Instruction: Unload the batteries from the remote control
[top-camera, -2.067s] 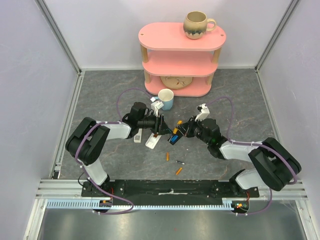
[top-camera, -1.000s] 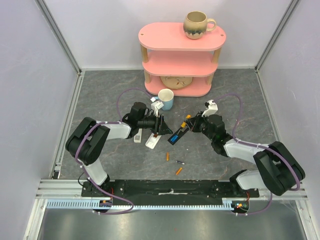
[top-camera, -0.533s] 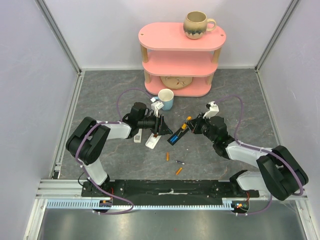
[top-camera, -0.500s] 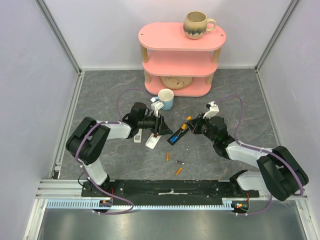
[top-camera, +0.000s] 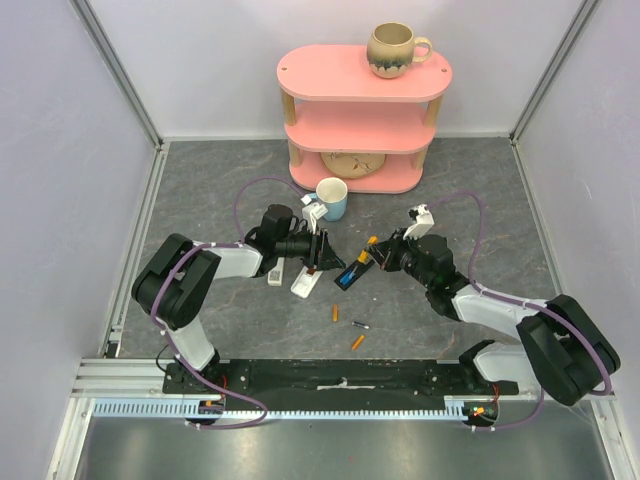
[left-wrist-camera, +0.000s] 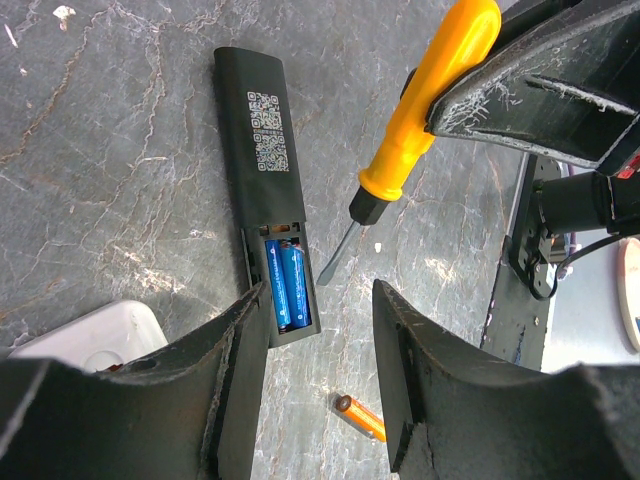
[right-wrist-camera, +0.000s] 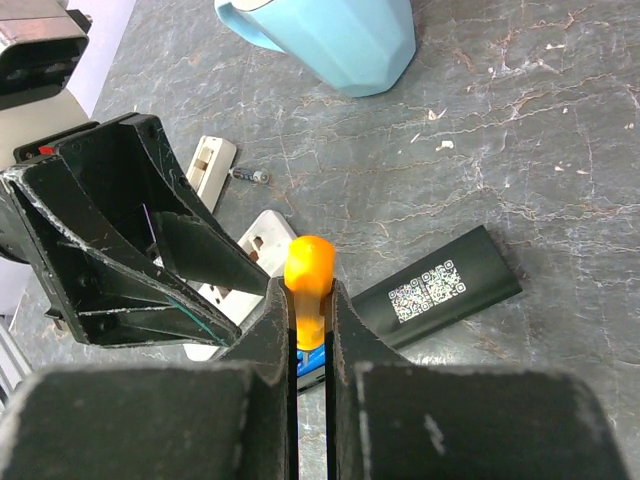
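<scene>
A black remote (top-camera: 352, 272) lies face down with its battery bay open, and two blue batteries (left-wrist-camera: 284, 285) sit inside it. My right gripper (top-camera: 373, 254) is shut on an orange-handled screwdriver (right-wrist-camera: 309, 285), whose tip (left-wrist-camera: 330, 268) is just beside the open bay. My left gripper (top-camera: 322, 252) is open and empty, with one finger (left-wrist-camera: 240, 345) at the bay's end of the remote (left-wrist-camera: 262, 170). Two orange batteries (top-camera: 336, 313) (top-camera: 357, 342) and a silvery one (top-camera: 360, 325) lie loose on the table. One orange battery (left-wrist-camera: 360, 417) shows between my left fingers.
A white remote (top-camera: 306, 280) and a small white cover (top-camera: 275, 274) lie under my left wrist. A blue mug (top-camera: 332, 198) stands behind them. A pink shelf (top-camera: 420, 80) with a beige mug (top-camera: 393, 48) on top is at the back.
My right gripper moved the screwdriver a little to the right, then came back a little to the left. The left arm, remote and loose batteries have not moved.
</scene>
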